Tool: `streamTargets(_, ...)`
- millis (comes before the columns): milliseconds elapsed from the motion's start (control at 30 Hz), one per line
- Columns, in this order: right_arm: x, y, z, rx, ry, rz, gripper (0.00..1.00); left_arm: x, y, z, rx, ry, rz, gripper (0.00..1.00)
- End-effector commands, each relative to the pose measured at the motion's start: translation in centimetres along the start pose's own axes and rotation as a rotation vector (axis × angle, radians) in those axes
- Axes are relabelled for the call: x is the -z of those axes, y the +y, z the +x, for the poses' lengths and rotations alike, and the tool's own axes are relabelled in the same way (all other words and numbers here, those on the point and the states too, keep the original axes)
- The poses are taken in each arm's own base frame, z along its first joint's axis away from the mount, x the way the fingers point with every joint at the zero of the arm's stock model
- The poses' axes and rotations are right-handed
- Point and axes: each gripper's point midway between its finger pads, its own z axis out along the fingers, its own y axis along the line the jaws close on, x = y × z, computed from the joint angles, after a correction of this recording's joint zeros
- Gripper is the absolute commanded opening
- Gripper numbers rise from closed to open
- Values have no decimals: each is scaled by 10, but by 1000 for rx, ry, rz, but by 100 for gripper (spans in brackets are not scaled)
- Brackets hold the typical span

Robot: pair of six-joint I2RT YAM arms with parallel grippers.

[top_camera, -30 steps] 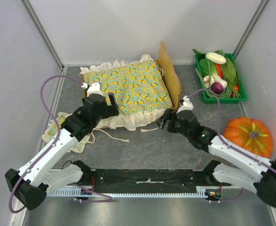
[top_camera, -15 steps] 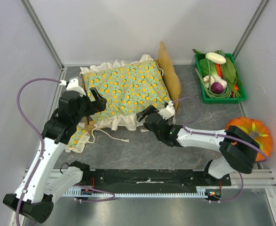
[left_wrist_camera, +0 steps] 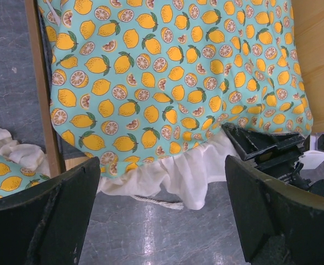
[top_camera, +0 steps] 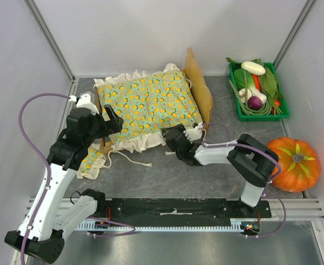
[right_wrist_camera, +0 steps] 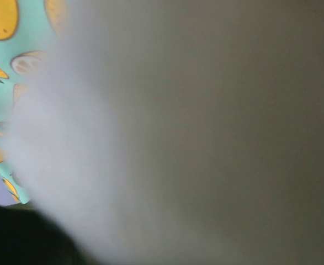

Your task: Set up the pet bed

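- The pet bed (top_camera: 199, 88) lies crosswise. Its long axis runs from the foot rail (left_wrist_camera: 40, 83), just ahead of the left gripper (top_camera: 107, 126), away to the arched headboard (left_wrist_camera: 316, 55) at the far end.
- The left gripper's jaws stand wide and hold nothing.
- The lemon-print cushion (top_camera: 150, 102) covers the bed, its white frill (left_wrist_camera: 189, 176) spilling over the side nearest the right gripper (top_camera: 174, 139).
- The right gripper is pressed into that frill at the headboard-end corner. Its own camera is smothered in cloth, but its jaws are about half open.
- The small pillow (top_camera: 90, 160) lies just beside the left gripper, off the bed, so the left arm is likely the nearer for it.
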Motion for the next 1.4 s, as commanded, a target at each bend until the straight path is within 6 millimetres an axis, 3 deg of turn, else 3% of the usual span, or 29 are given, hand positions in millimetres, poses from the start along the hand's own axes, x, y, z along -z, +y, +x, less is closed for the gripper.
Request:
streamTargets(0, -6, -28, -32, 37, -109, 57, 47, 3, 3, 0, -46, -2, 2, 100)
streamTargets(33, -4, -28, -40, 79, -120, 62, 38, 3, 4, 0, -47, -1, 0, 100)
streamTargets(233, -14, -39, -93, 305, -107, 99, 13, -2, 5, 1, -54, 9, -3, 100)
streamTargets(267, -16, -46, -94, 406, -52, 108, 12, -2, 4, 1, -54, 8, -2, 100)
streamTargets(300, -22, -52, -111, 427, -56, 129, 11, -3, 5, 0, -57, 5, -5, 100)
streamTargets(400, -28, -63, -133, 593, -8, 151, 0, -5, 7, -1, -69, 3, -17, 100)
streamTargets(467, -29, -70, -139, 649, 26, 151, 0, -8, 9, -2, -79, 7, -30, 100)
streamTargets(600, -27, -71, -131, 846, 190, 69, 0, -11, 13, -3, -87, 7, -51, 100)
streamTargets(733, -13, -79, -118, 990, 352, 1, 0, -13, 18, -5, -103, 3, -81, 100)
streamTargets(867, 1, -72, -112, 1048, 409, -73, 0, -20, 21, -6, -117, -2, -95, 100)
streamTargets(1067, 32, -85, -106, 1097, 473, -138, 0, -29, 22, -10, -118, -5, -100, 100)
streamTargets(1200, 41, -92, -127, 1215, 416, -86, 0, -32, 20, -14, -119, -7, -95, 100)
streamTargets(1367, 24, -89, -168, 1199, 327, 2, 0, -34, 20, -11, -117, 2, -85, 100)
